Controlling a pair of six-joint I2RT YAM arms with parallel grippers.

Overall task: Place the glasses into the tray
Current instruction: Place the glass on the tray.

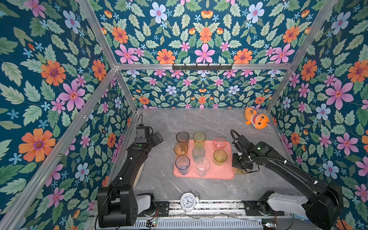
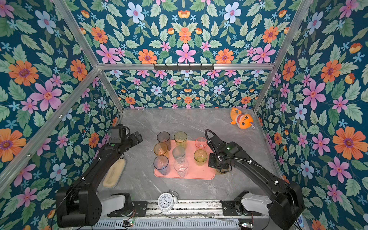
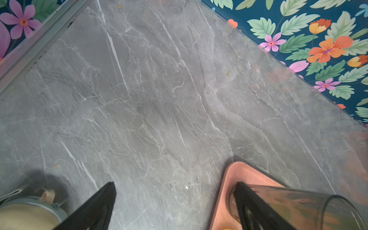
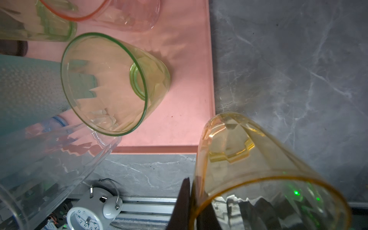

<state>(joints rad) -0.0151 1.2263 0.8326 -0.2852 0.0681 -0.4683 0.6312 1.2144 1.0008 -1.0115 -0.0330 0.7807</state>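
While my left gripper hangs wide open beside the flat salmon-pink plastic tray | my right gripper pinches the wall of the ribbed yellow see-through tumbler, just off the tray's corner | I should lift it above the rim and set it upright.

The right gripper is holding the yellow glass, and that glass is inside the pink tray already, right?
No. The right gripper does hold the yellow glass, but that glass is outside the pink tray, by its corner, over the grey table. The right wrist view shows it.
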